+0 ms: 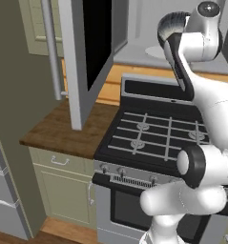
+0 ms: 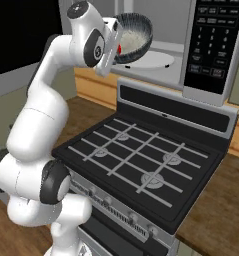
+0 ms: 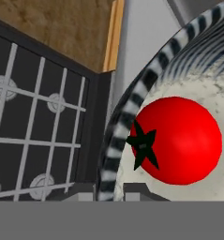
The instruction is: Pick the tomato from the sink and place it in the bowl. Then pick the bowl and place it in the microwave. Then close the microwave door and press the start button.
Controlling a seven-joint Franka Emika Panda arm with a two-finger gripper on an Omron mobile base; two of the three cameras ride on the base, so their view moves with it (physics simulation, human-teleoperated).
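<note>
My gripper (image 2: 116, 40) is shut on the near rim of the ribbed dark grey bowl (image 2: 135, 35) and holds it, tilted, in the air in front of the open microwave (image 2: 163, 57). The red tomato (image 3: 179, 140) lies inside the bowl against its pale inner wall, stem spot facing the rim (image 3: 125, 119). In the hand view my gripper (image 3: 108, 192) straddles that rim. The bowl's edge (image 1: 172, 23) also shows above the stove. The microwave door (image 1: 89, 52) stands swung wide open to the left, bar handle (image 1: 51, 47) outward. The dark keypad panel (image 2: 211, 40) is at the right. The sink is out of view.
A black gas stove (image 2: 141, 160) with grey grates lies directly below the bowl. A white turntable plate (image 2: 158, 61) rests inside the microwave. Wooden counter (image 1: 63, 128) flanks the stove on the left, under the open door, and another stretch (image 2: 216, 220) on the right.
</note>
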